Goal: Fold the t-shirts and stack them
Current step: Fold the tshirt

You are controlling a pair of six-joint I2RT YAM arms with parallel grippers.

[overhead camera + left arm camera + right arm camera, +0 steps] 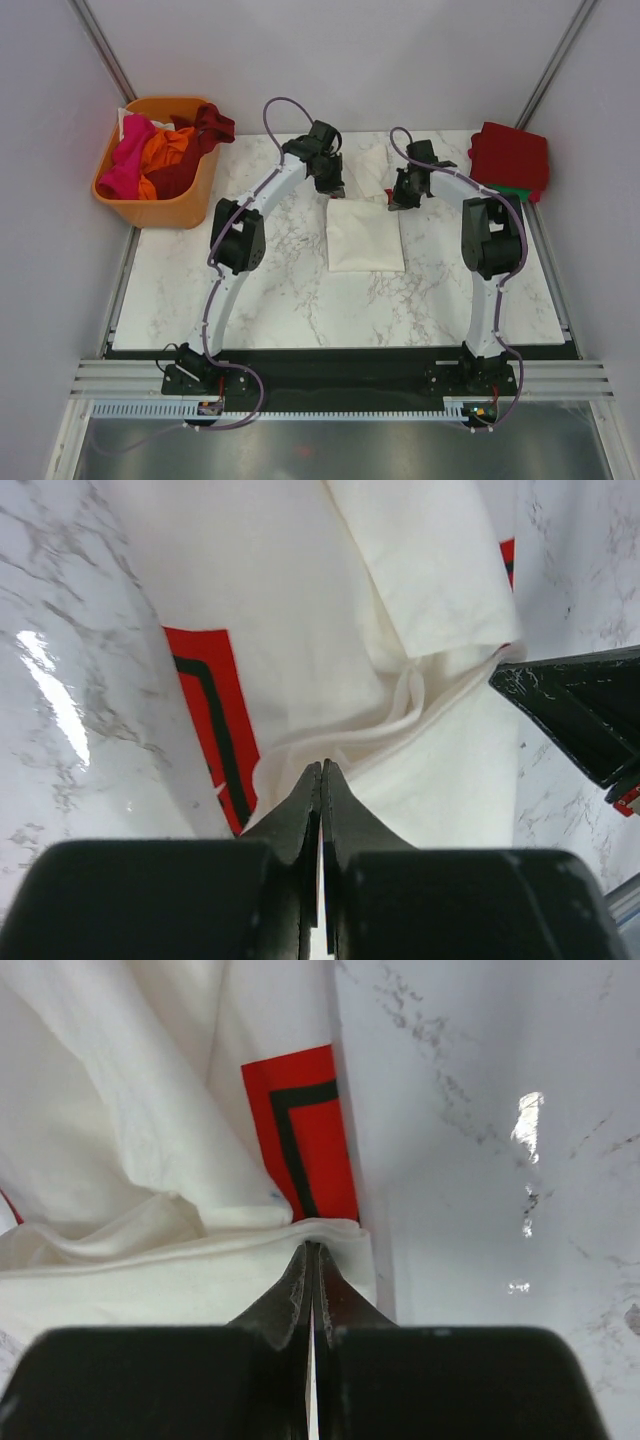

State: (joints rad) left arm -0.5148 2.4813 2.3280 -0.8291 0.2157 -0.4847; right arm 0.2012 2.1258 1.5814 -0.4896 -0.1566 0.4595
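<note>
Over on your far left, the orange plastic basket (150, 210) sits at the far corner of the marble worktop (270, 290), heaped with a pink tee (122, 168), an orange tee (165, 150) and a dark red tee (208, 125) that spills over its far right rim. Coming across, your left arm reaches out to the far left corner of the cream-white t-shirt (364, 238), which lies only partly folded in the middle of the worktop, between the two arms. Look at your left fingers (297, 815): pressed tight together, no gap at the tips, with the cloth's edge bunching in creases right where they meet, so they have the shirt pinched. A strip of the red-and-black print shows just beside them on the left. Next, your right fingers (288, 1300) at the shirt's far right corner: likewise clamped together, tips nipped onto a doubled cream hem, with a red block of print lying just beyond them. Bare marble runs off to their right. Finally, at the far right edge of the worktop, a folded red tee (510, 152) rests on top of a green tee (512, 190), of which only a sliver peeks out underneath.
</note>
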